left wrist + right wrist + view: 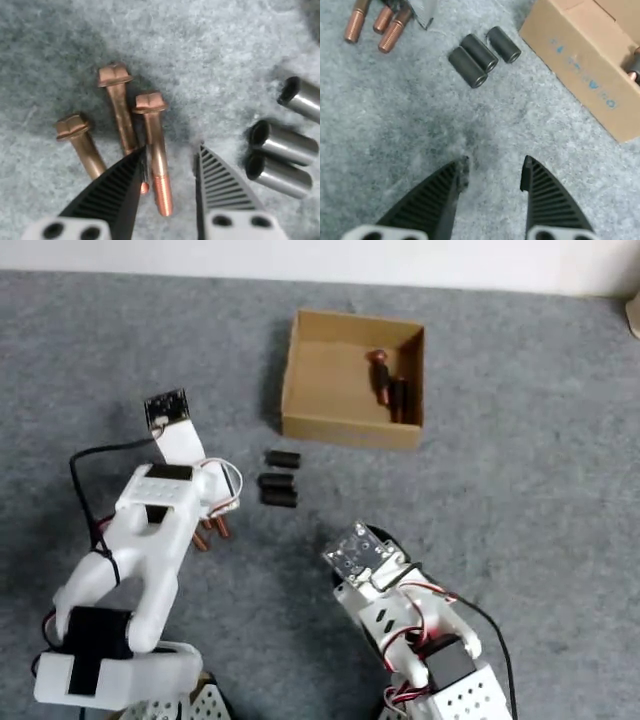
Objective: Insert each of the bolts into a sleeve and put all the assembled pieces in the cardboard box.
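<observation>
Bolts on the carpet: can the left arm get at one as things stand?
Probably yes. The left end effector hangs open right over the bolts, one shank lying inside its opening, and nothing covers them.

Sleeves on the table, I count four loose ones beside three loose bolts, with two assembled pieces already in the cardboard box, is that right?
Not quite: there are three loose sleeves, not four, as the right wrist view shows. The rest holds: three loose bolts lie beside them and two assembled pieces are in the cardboard box.

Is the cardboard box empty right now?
No, two copper bolts in dark sleeves lie inside the cardboard box, against its wall.
</observation>
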`<state>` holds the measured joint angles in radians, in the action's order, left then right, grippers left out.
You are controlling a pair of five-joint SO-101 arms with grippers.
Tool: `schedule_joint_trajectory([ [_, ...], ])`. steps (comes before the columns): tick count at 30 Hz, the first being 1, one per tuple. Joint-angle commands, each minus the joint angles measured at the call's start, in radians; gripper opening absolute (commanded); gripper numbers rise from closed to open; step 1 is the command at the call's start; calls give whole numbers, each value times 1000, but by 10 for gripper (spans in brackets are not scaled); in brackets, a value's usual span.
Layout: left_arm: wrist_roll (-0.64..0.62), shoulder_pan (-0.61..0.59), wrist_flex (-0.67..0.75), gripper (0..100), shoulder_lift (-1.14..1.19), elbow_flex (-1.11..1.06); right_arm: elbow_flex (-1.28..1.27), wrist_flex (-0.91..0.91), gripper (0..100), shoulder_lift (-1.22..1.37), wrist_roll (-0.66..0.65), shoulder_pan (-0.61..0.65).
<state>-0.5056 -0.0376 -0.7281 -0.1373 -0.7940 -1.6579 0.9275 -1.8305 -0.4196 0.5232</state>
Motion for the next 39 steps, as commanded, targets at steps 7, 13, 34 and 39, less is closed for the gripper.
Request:
schedule_joint_trajectory([
  [7,3,-18,69,151,105,45,4,-25,163,-5,11,-12],
  [13,3,-19,66,150,159,97,4,-25,163,-5,11,-12],
  [34,5,-1,0,5,-64,27,4,-25,163,-5,11,-10],
  [39,5,-10,34,5,-348,-143,2,-25,163,-5,14,-10],
])
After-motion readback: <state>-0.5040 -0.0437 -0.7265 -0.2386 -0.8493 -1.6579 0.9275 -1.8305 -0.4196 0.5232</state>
